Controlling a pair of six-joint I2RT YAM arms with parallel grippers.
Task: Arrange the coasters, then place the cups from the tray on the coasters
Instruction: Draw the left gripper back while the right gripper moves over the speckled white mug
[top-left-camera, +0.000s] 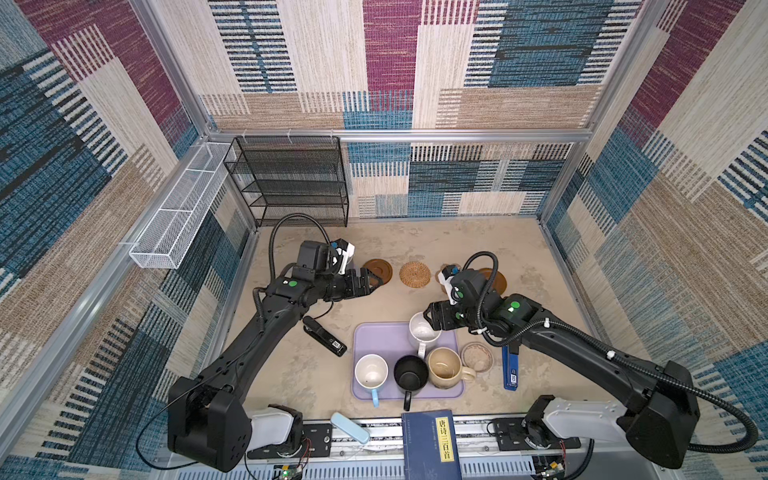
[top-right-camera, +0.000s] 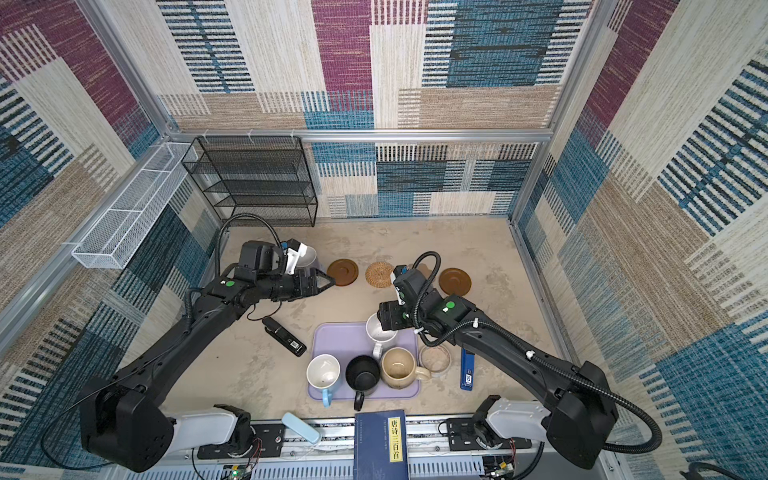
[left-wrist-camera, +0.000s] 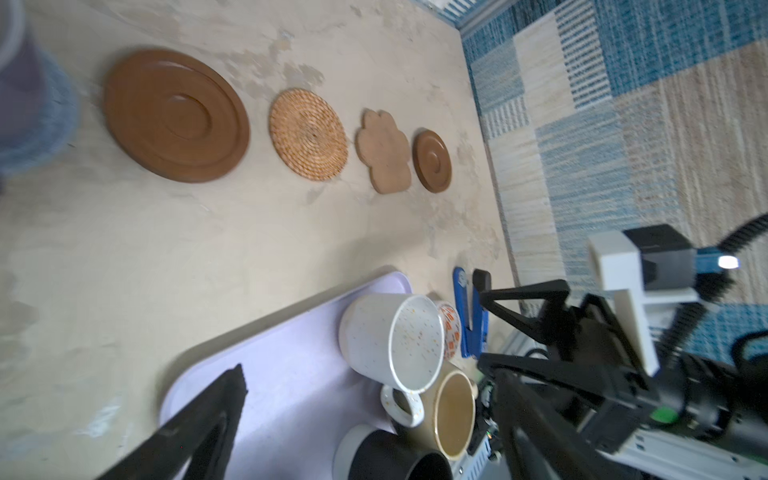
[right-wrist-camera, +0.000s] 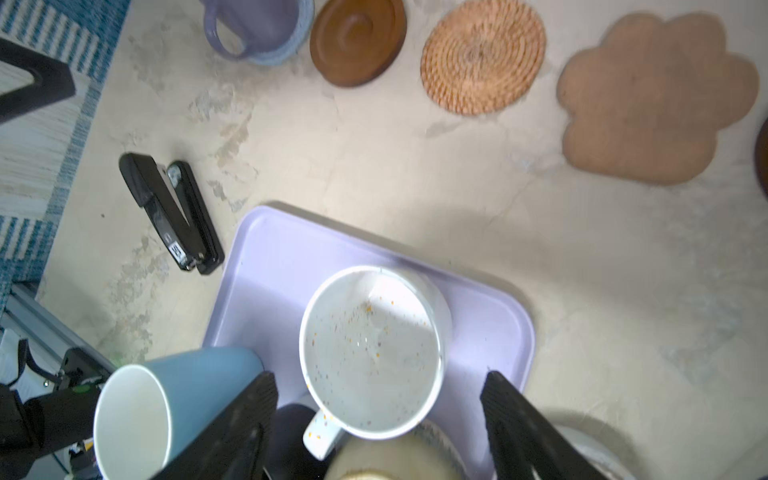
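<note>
Right tool (right-wrist-camera: 380, 378) jaws apart, straddling speckled white mug (right-wrist-camera: 370, 353) on lilac tray (right-wrist-camera: 266, 237), gap each side. Light blue mug (right-wrist-camera: 174, 386), black mug (right-wrist-camera: 291, 432) beside it. Cream mug (right-wrist-camera: 386, 465) at frame edge, blurred. Across bench (right-wrist-camera: 582, 270): lavender mug (right-wrist-camera: 257, 20) on crocheted coaster (right-wrist-camera: 293, 50), then wooden disc (right-wrist-camera: 357, 39), rattan round (right-wrist-camera: 482, 56), cork paw (right-wrist-camera: 656, 95), in row. Black stapler (right-wrist-camera: 170, 212) near tray corner.
</note>
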